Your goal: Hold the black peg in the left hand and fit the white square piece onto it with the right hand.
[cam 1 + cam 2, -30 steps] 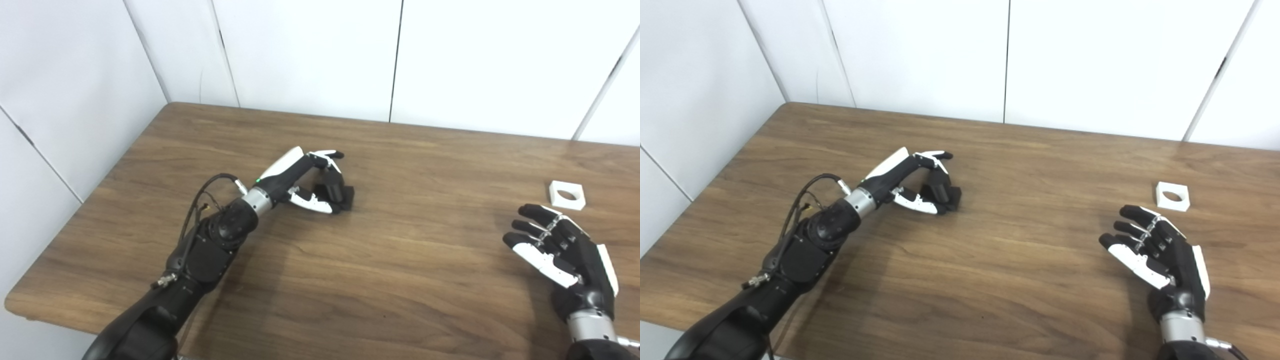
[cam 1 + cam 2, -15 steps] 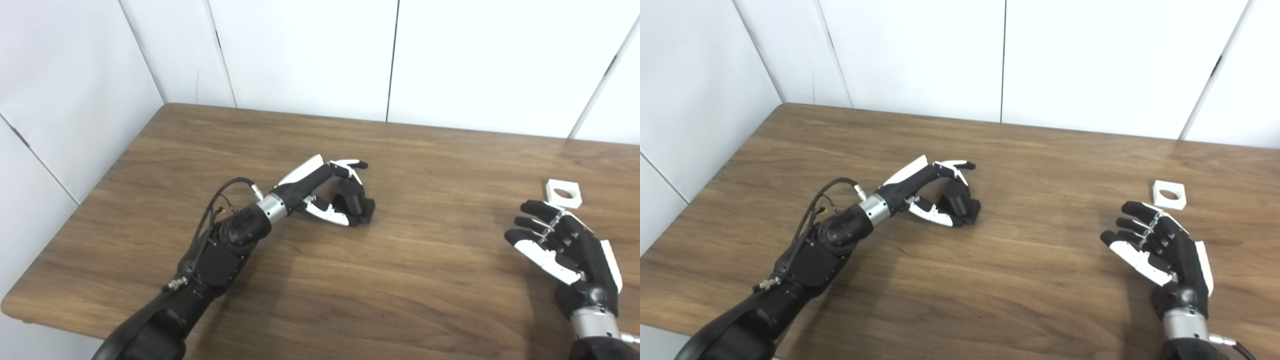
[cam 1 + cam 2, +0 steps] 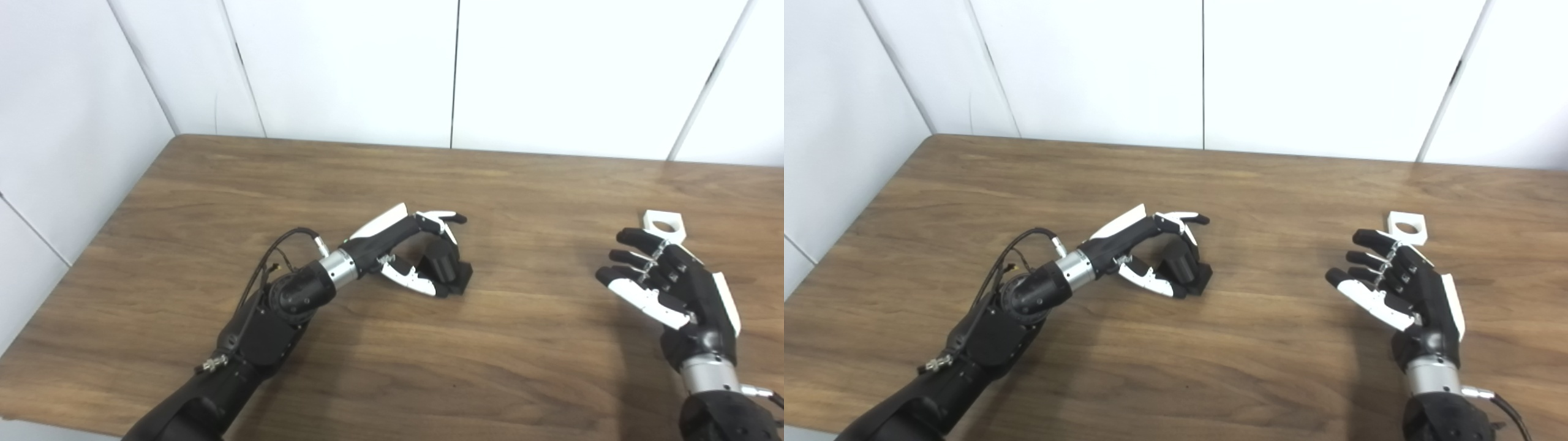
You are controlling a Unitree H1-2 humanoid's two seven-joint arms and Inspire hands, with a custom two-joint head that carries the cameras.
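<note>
The black peg (image 3: 446,266), a short cylinder on a square base, is held tilted over the wooden table (image 3: 343,184) near its middle. My left hand (image 3: 409,252) is shut on the black peg, fingers curled over its top and thumb pressed against its near side. The white square piece (image 3: 663,223) with a round hole lies flat at the right. Just in front of it my right hand (image 3: 670,288) is part shut, palm facing left, fingers half curled; its fingertips sit a little short of the piece and do not touch it.
White wall panels close off the table's far edge and left side. The table's front edge runs along the bottom left. A black cable (image 3: 278,248) loops off my left forearm above the tabletop.
The camera has shifted, so the whole scene slid left. Over the table, my left hand has moved right with the black peg in it. My right hand has crept slightly nearer the white piece.
</note>
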